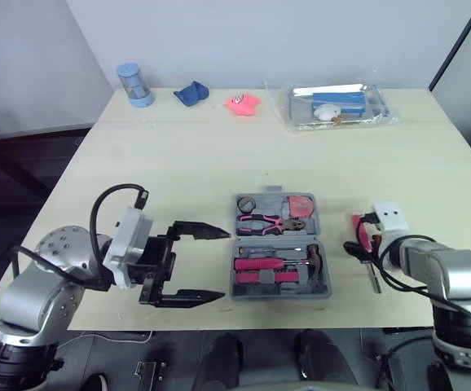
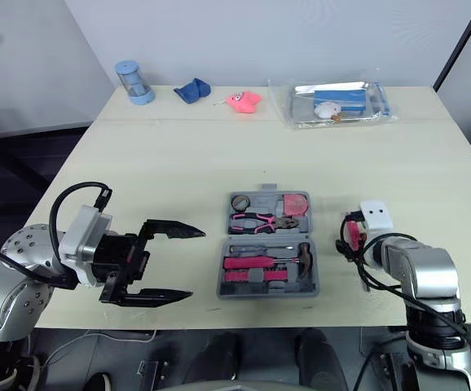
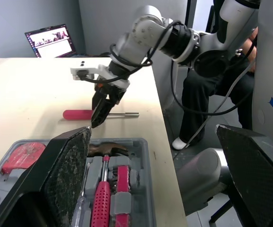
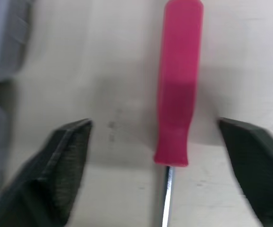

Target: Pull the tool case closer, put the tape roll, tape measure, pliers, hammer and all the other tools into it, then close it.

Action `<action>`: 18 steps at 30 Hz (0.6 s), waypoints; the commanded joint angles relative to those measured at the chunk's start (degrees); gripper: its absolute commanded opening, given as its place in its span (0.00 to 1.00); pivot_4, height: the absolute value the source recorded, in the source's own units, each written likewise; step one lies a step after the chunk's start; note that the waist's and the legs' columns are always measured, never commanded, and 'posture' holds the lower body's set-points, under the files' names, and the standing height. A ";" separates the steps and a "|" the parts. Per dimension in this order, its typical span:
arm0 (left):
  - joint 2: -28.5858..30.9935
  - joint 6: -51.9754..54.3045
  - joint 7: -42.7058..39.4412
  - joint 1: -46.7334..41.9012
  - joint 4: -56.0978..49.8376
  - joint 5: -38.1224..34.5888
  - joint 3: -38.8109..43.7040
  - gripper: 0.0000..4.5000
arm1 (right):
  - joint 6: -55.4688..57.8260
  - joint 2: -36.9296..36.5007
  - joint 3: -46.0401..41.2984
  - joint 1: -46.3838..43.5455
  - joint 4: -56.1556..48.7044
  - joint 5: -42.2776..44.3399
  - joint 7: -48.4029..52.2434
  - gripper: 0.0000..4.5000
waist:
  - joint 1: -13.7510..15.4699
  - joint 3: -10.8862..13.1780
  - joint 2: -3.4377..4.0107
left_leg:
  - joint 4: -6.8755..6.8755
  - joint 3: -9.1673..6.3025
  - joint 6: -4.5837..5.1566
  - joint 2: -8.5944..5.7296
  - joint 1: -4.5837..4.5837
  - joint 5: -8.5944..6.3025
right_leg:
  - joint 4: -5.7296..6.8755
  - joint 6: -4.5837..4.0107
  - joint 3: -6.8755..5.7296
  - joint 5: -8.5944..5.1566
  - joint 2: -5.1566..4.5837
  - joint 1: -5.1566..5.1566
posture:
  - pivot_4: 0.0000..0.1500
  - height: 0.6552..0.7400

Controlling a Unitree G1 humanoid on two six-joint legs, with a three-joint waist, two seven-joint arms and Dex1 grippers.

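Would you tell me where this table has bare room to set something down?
Bare: the table's middle, between the case and the far tray. Crowded: right of the case, the right claw over the screwdriver; left of it, the left claw.

You've got along the table's far edge: blue jar, blue cloth, pink toy, clear tray. Open laptop off the table's right side.
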 commanded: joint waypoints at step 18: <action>0.71 -0.33 -1.98 -2.03 1.51 -0.95 1.03 1.00 | -43.70 9.23 -1.13 19.17 8.64 -1.28 -3.57 0.41 | -0.25 -0.03 -0.05 | -0.01 0.14 0.00 0.01 0.02 0.00 | 0.12 0.00 0.14 0.00 0.02 -0.11 | 1.00 1.00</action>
